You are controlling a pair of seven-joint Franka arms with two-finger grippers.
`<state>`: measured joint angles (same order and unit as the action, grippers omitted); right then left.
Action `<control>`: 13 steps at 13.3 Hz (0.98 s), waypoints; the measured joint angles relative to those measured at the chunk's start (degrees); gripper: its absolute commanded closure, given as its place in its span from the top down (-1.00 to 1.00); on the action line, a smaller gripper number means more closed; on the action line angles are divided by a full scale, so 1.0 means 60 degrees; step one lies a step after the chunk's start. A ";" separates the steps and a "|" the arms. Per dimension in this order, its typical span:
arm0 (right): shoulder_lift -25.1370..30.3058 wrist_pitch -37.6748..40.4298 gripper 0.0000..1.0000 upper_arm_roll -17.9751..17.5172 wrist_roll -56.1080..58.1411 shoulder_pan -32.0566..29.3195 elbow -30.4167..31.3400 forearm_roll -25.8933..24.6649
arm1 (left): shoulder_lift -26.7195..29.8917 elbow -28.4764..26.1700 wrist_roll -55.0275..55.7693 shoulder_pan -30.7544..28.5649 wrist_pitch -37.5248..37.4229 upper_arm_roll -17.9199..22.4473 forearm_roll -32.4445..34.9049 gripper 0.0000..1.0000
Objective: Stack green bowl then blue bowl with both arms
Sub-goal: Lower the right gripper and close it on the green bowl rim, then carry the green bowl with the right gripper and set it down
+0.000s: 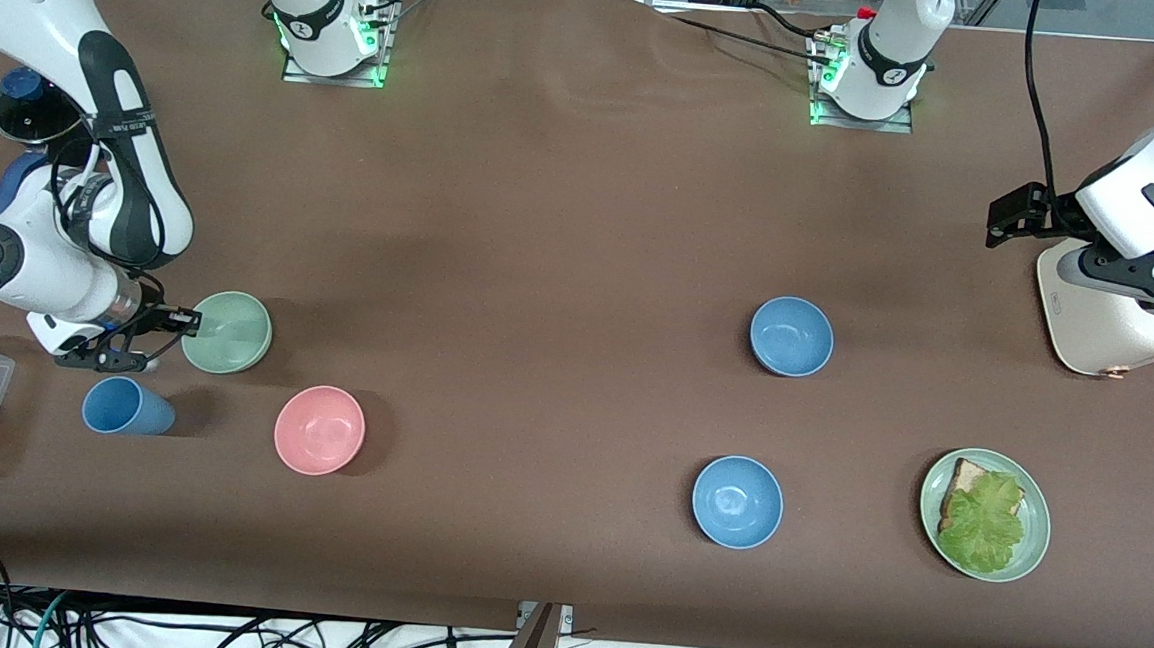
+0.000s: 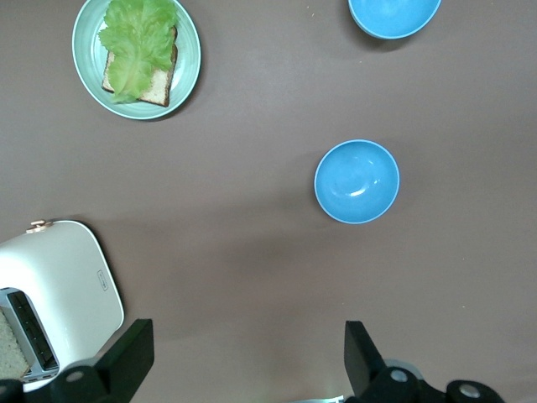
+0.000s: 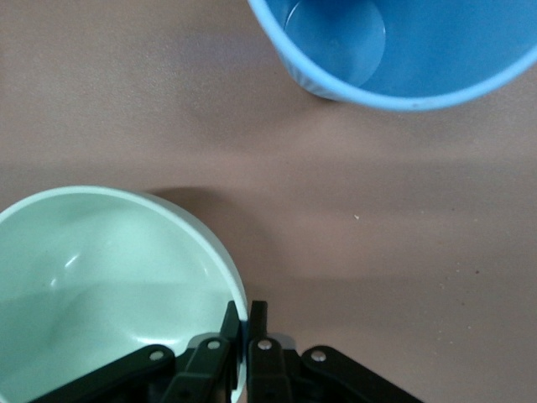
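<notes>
The right claw [image 3: 246, 323] is pinching the thin rim of the green bowl [image 1: 227, 332], one finger inside, one outside. That smooth matte wall is offering little bite, so the bowl could tilt or slip when lifted. Just beside it are lying a ribbed blue cup [image 1: 127, 407] and a pink bowl [image 1: 319, 429]. The left claw [image 2: 243, 357] is waiting, spread wide, over the worktop [image 1: 564, 213] near the dusty blue bowl [image 1: 791, 336].

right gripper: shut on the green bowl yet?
Shut: the right gripper pinches the green bowl's rim, one finger inside, one outside.
</notes>
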<state>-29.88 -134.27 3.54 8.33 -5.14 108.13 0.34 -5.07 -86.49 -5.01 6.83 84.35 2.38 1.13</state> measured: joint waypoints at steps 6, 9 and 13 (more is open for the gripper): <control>0.0799 0.1268 -1.00 -0.0953 -0.0581 0.0046 -0.0104 0.0359 | 0.0000 0.0000 0.0000 -0.0001 0.0000 0.0006 0.0000 1.00; 0.1070 0.1838 -1.00 -0.1659 -0.0883 0.0047 -0.0104 0.0391 | 0.0000 0.0000 0.0000 -0.0003 0.0000 0.0008 0.0000 1.00; 0.1180 0.2037 -1.00 -0.3262 -0.3372 0.0095 -0.0103 0.0415 | 0.0000 0.0000 0.0000 -0.0007 0.0000 0.0024 0.0000 1.00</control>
<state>-22.80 -122.04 -16.03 -11.90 -4.57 107.52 2.84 -5.07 -86.49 -5.01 6.79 84.35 2.52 1.13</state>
